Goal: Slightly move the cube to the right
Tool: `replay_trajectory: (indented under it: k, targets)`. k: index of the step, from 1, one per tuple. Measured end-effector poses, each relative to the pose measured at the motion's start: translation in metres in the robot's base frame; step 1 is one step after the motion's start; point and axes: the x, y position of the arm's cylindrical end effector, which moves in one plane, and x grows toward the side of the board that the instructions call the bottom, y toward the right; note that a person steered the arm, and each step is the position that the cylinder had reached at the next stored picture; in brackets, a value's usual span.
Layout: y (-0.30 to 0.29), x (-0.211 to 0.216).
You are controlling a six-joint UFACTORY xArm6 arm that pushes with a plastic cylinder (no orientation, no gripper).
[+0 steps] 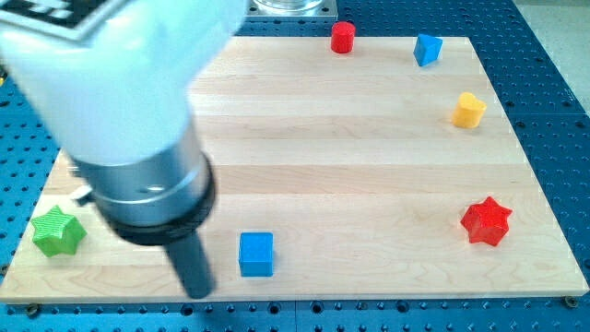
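Blue cube (256, 254) sits near the view's bottom edge of the wooden board (350, 157), just to the view's right of my tip (199, 293). My tip is the low end of a dark rod, and it rests on the board a bit lower in the view than the cube, close to it but with a thin strip of wood showing between them, so they are not touching. I have no hand that can open or close, only this rod, and it holds nothing. Above my tip the big white and grey arm (120, 101) fills the view's top left corner and hides part of the board. To the view's left of my tip, near the board's edge, lies a green star (57, 231). Far to the view's right of my tip, about level with the cube, is a red star (486, 221). Well up and to the right of my tip are a yellow block (468, 110), a second blue block (427, 49) and a small red block (343, 37), the last two by the view's top edge.
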Motion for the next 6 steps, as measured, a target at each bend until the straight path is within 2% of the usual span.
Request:
replay_trajectory:
  k: [2, 3, 5, 6]
  targets:
    - [0.109, 0.0]
    - [0.127, -0.019]
    - [0.079, -0.034]
    - [0.125, -0.087]
